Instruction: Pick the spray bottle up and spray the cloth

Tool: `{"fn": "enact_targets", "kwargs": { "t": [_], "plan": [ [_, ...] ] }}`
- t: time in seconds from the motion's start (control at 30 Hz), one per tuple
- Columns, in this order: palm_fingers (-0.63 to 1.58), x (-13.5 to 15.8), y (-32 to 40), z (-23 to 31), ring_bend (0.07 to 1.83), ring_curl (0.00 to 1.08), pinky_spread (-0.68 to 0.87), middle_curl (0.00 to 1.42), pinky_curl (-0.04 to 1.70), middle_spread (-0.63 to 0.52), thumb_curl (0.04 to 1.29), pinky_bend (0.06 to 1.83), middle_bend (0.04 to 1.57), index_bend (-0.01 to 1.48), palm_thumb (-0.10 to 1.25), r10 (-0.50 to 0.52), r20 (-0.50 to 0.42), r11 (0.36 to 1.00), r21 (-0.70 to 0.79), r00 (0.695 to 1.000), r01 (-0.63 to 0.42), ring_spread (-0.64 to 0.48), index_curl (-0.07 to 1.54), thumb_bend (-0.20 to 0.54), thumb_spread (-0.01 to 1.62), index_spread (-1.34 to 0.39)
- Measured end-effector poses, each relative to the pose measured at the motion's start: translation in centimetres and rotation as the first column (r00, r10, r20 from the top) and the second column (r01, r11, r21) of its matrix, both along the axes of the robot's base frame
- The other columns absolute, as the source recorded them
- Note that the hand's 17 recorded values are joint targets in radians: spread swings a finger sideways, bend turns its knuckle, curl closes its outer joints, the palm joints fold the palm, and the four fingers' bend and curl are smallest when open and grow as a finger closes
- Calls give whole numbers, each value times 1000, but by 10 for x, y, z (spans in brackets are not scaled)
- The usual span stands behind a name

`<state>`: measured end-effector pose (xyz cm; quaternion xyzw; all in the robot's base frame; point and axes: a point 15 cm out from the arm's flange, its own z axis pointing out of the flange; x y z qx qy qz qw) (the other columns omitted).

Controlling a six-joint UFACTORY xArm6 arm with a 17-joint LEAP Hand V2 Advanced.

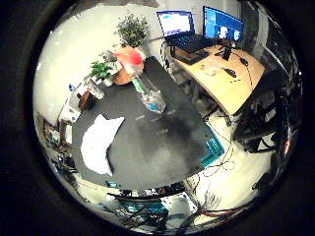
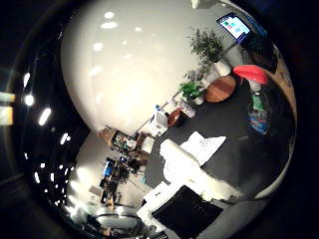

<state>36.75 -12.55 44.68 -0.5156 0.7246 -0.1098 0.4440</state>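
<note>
- I see the spray bottle (image 1: pixel 147 88) standing upright on the dark surface (image 1: pixel 162 147), red trigger head on top, clear body below.
- The white cloth (image 1: pixel 98 142) lies flat and crumpled on the same surface, apart from the bottle.
- My hand (image 2: pixel 192 181) shows only as white and black parts at the thumb-side view's edge, above the surface and touching neither item; I cannot tell how its fingers are set.
- A round wooden board (image 2: pixel 221 88) and potted plants (image 2: pixel 192 91) sit beyond the bottle.
</note>
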Motion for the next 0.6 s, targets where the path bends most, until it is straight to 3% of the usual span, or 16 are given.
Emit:
{"fn": "enact_targets", "kwargs": {
  "t": [0.27, 0.6],
  "plan": [
    [229, 8, -48, -25, 403, 218, 582, 325, 152, 155, 452, 900, 198, 167, 503, -69, 9, 995, 75, 998, 68, 281, 294, -28, 1044, -190],
    [227, 25, -66, -50, 417, 216, 597, 327, 149, 180, 439, 965, 198, 169, 453, -76, 64, 958, 281, 995, 55, 295, 295, -29, 1037, -165]
  ]
}}
